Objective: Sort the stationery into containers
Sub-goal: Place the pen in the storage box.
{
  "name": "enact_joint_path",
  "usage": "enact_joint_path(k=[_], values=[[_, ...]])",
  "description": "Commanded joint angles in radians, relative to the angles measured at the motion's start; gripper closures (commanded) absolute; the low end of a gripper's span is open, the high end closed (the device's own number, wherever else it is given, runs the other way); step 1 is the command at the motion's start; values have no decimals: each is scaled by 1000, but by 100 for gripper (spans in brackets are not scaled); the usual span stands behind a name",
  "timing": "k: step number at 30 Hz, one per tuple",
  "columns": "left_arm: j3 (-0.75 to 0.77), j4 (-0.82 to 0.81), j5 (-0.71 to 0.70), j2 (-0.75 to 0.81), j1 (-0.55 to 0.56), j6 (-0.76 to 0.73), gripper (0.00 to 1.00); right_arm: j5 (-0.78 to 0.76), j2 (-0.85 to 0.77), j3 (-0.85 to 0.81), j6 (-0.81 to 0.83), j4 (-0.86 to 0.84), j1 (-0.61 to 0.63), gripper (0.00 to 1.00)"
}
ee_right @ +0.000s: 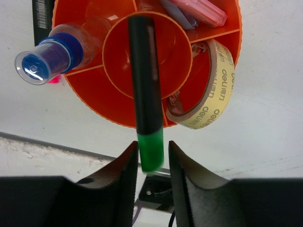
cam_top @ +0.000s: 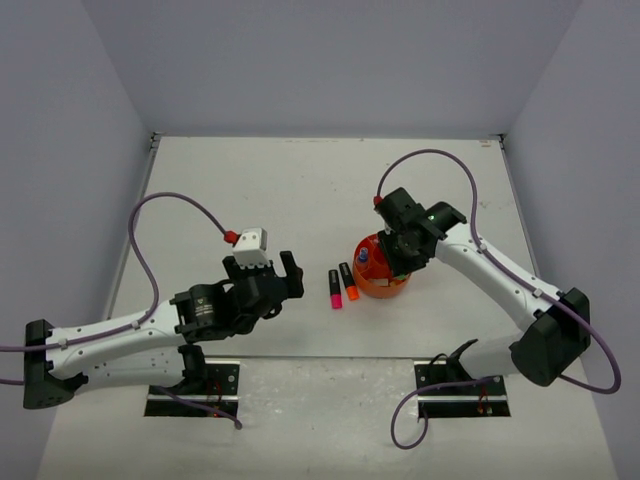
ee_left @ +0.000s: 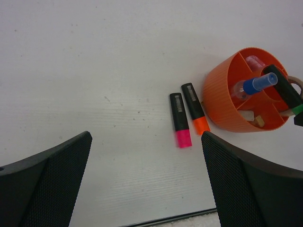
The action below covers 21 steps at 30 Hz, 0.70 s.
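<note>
The round orange organiser [cam_top: 381, 279] [ee_left: 221, 103] [ee_right: 85, 97] stands right of the table's centre. A black marker with a green cap [ee_right: 146, 85] [ee_left: 285, 91] is just being let go above its central cup. My right gripper [ee_right: 152, 147] [cam_top: 405, 250] hovers over it, open, with the green cap between the fingers and a gap on each side. A blue-capped bottle [ee_right: 47, 59], a pink marker [ee_right: 201, 10] and the cream tape roll [ee_right: 210, 90] sit in the outer compartments. A pink-capped black marker [cam_top: 334, 289] [ee_left: 180, 119] and an orange-capped one [cam_top: 348, 283] [ee_left: 195, 108] lie on the table just left of the organiser. My left gripper [cam_top: 270, 278] [ee_left: 146, 135] is wide open and holds nothing, left of them.
The white table [cam_top: 300, 190] is boxed in by grey walls on three sides. Its near edge runs just below my left gripper in the left wrist view. My right arm [cam_top: 500, 280] reaches in from the right.
</note>
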<state>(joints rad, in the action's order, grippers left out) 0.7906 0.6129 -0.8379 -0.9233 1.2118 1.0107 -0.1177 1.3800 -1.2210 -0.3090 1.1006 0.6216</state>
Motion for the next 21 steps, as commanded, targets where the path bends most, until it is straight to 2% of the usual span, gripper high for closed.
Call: enact_joint_path(k=[1, 5, 8, 10, 16, 21], values=[[-16, -31, -33, 22, 0, 3, 0, -30, 6, -61, 19, 13, 0, 60], [-20, -45, -26, 7, -1, 2, 0, -39, 14, -73, 22, 17, 0, 57], [-17, -55, -14, -19, 0, 2, 0, -31, 18, -75, 32, 12, 0, 66], [-15, -56, -11, -33, 0, 2, 0, -38, 28, -70, 31, 10, 0, 67], [-16, -58, -8, -25, 0, -2, 0, -34, 30, -48, 27, 5, -1, 53], [-20, -61, -10, -15, 0, -4, 0, -38, 29, -43, 22, -13, -2, 53]])
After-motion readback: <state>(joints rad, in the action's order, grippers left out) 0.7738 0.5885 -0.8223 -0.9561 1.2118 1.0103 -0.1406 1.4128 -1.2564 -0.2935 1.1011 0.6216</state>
